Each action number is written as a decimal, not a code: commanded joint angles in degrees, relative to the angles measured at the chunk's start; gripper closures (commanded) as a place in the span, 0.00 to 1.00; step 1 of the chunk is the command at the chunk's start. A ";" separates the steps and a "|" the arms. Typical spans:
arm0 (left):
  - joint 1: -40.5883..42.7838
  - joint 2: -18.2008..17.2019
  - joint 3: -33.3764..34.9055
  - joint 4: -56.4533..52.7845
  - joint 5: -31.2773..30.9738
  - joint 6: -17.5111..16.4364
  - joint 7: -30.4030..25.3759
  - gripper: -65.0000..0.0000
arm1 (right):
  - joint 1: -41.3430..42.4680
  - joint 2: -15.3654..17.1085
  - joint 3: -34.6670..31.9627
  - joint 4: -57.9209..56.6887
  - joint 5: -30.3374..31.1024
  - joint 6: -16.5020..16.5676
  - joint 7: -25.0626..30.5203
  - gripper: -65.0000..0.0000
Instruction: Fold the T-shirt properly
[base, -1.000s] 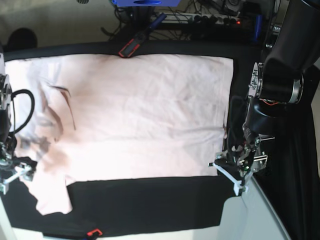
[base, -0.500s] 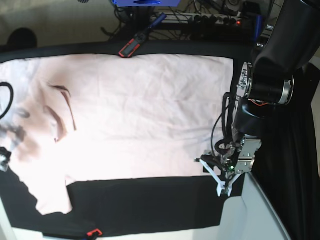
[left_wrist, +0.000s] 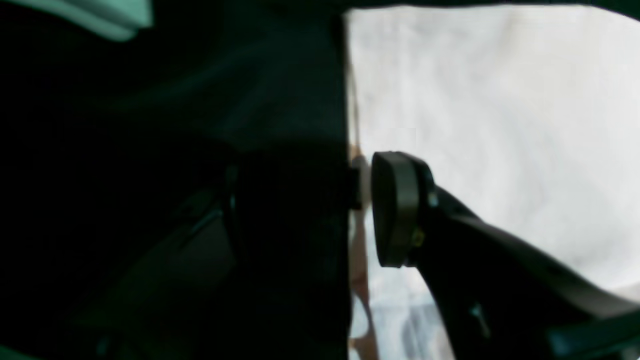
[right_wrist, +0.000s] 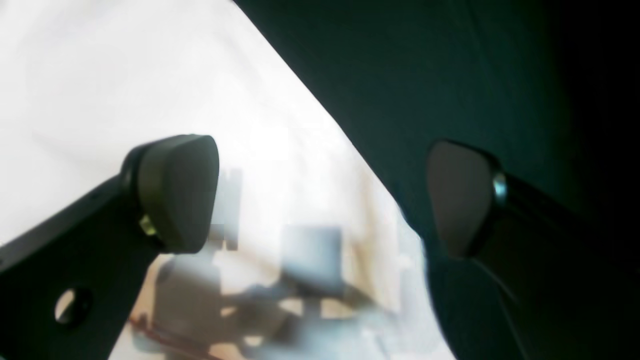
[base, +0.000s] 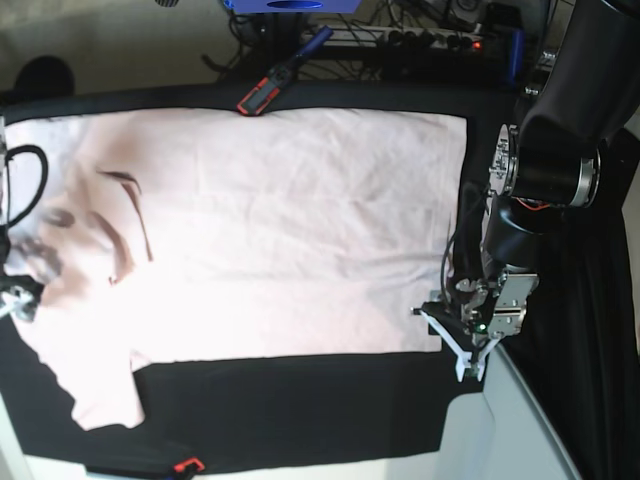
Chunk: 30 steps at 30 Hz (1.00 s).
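The pale pink T-shirt lies spread flat on the black table cloth, with a sleeve reaching toward the near left. My left gripper hovers at the shirt's near right corner. In the left wrist view it is open, straddling the shirt's straight edge, one pad over pink and the other over black cloth. My right gripper stands wide open over a slanting edge of the shirt. In the base view it barely shows at the left border.
A red and black tool lies at the cloth's far edge. A small red and black object sits at the near edge. Bare white table shows at the near right. Cables and a power strip run behind.
The left gripper swung in over the shirt's corner, then eased back right. The right gripper moved along the left border, and the shirt's left end now lies flatter.
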 joint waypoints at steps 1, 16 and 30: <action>-1.40 -0.08 -0.15 0.80 -0.04 -0.01 -0.60 0.49 | 1.97 0.16 -0.16 1.19 0.06 -0.05 1.10 0.02; 1.50 -0.08 -0.24 1.32 -0.04 -0.01 -0.95 0.49 | 1.62 -6.61 0.36 -2.32 0.32 -0.22 1.10 0.02; 1.50 -0.26 -0.24 1.32 -8.92 -0.18 -0.95 0.49 | 0.74 -7.84 0.36 -4.78 0.41 -0.13 1.19 0.02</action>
